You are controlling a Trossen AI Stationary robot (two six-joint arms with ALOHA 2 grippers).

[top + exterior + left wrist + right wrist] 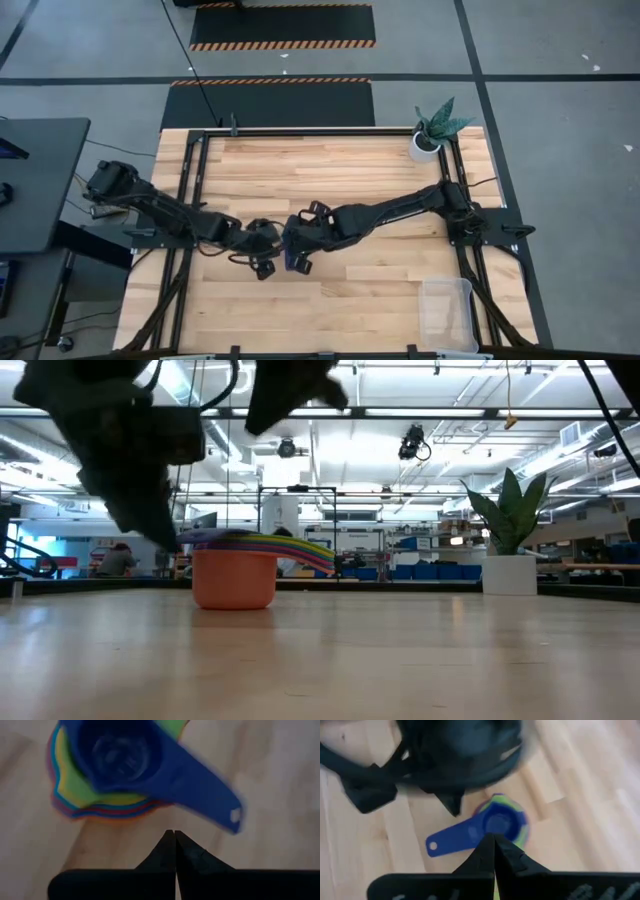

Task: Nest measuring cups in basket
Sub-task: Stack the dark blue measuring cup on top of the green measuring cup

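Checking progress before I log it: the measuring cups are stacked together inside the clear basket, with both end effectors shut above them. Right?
Not quite. The measuring cups are stacked on the bare table mid-front, not inside the basket, which sits apart at the front right corner, as the high view shows. Both end effectors, left and right, are shut above them.

Measuring cups (290, 252) mostly hidden under both grippers from above, inner cups concealed inside orange cup (234, 578) at table level, basket (447, 313) just inside frame edge, left gripper (451, 802) blurred in right wrist view
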